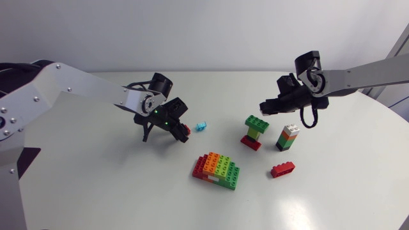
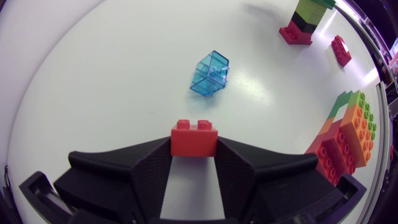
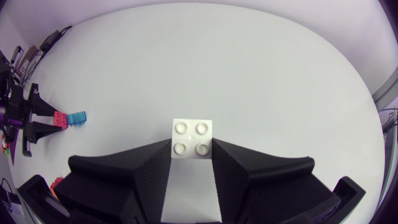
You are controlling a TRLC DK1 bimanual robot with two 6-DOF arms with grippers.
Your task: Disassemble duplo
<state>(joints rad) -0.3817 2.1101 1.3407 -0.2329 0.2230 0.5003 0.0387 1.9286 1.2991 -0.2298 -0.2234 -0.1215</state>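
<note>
**Duplo bricks gripped by both arms, the rest spread over the table**

Duplo pieces lie mostly on the right half of the white table. The biggest is a stepped stack of red, orange and green bricks, lying flat near the front. Its long axis runs on a slant from the left arm's side towards the front right. A loose red brick lies just to the right of it, long side roughly across the table. Behind them a green-topped tower stands upright on a red base. Beside it stands an upright column, white over green.

The left gripper hangs low near the middle, its fingers closed narrowly on a small red brick. That brick's long side spans the gap, two studs showing. A clear blue brick lies tilted just ahead of it.

The right gripper is raised behind the tower. It clamps a white brick, whose four studs face its wrist camera.
</note>
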